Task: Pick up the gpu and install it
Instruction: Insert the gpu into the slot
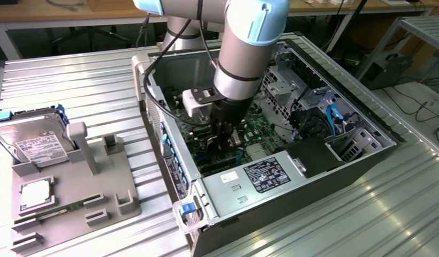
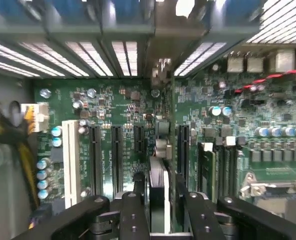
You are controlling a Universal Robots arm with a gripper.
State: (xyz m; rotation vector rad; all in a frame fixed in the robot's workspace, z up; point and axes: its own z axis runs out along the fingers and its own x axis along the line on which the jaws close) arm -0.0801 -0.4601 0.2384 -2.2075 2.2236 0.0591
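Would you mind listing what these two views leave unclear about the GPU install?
- Seating of the gpu: the wrist view sees it edge-on, so the card itself hides its lower edge.
- Same card, exterior view: covered by the end effector and the arm.
- Label text on the hard drive: exterior view, too small to read.

The arm (image 1: 241, 51) is a thick silver-grey tube with pale blue caps at its joints and a thin black band low on the last segment. A black cable runs down beside it to a small white box (image 1: 199, 101) with a dark face mounted at the wrist. The pincer (image 2: 160, 200) is black, with matte jointed links carrying what look like round screw heads.
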